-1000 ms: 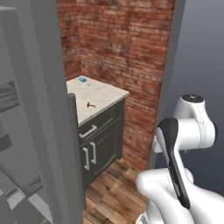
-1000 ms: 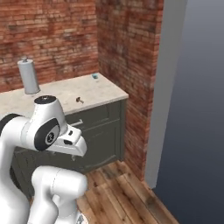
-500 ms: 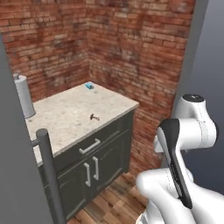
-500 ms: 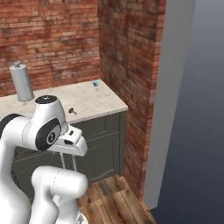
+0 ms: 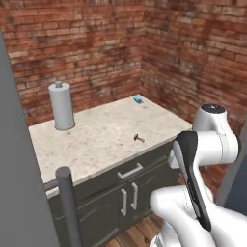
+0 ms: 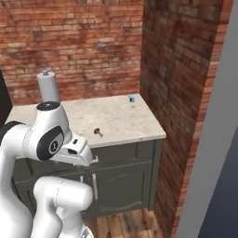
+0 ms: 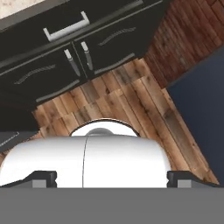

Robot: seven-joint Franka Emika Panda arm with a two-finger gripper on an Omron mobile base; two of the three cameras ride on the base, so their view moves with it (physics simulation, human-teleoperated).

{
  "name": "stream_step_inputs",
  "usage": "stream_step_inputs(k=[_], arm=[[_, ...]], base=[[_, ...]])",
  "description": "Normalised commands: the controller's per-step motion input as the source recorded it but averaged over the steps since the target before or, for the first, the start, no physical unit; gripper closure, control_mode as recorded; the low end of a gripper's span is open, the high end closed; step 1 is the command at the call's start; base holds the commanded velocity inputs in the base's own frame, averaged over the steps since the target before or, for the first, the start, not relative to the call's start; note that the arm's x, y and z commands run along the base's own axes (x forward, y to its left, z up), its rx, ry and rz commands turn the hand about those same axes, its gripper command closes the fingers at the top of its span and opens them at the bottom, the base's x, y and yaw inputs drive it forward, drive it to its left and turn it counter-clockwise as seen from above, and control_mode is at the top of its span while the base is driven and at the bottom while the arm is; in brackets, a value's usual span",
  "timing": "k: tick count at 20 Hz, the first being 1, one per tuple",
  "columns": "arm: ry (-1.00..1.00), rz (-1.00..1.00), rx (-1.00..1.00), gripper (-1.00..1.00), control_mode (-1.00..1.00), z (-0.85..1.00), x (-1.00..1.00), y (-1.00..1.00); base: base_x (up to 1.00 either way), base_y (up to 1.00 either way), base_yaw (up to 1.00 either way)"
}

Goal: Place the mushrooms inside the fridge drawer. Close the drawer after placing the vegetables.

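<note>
A pale speckled stone counter (image 5: 96, 140) fills the corner of two red brick walls (image 5: 87, 43), over dark cabinets (image 6: 121, 176) with pale bar handles (image 5: 129, 171). A small dark-capped mushroom (image 5: 139, 138) lies on the counter near its front edge, toward the right end in the left base view; in the right base view it (image 6: 98, 132) sits near the front edge, roughly mid-counter. Whether a second one is there is too small to tell. A grey canister (image 5: 61, 106) stands upright near the back left of the counter, well apart from the mushroom. A small blue object (image 5: 138, 100) rests at the back right corner. The gripper (image 7: 111, 177), folded low in front of the cabinets, points at the wooden floor (image 7: 131, 100); its finger tips (image 7: 41, 178) stand at the far sides of the hand view, wide apart and holding nothing. A grey fridge door edge (image 5: 19, 193) stands at the left.
</note>
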Motion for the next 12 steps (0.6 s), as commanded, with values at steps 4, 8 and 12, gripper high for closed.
stream_step_inputs(k=[4, 8, 12], arm=[[0.0, 0.0, 0.0, -1.0, 1.0, 0.0, 0.0, 0.0], [0.0, 0.0, 0.0, -1.0, 1.0, 0.0, 0.0, 0.0], [0.0, 0.0, 0.0, -1.0, 1.0, 0.0, 0.0, 0.0]], base=[[0.62, -0.06, 0.42], [0.37, -0.22, 0.42], [0.21, -0.26, 0.3]])
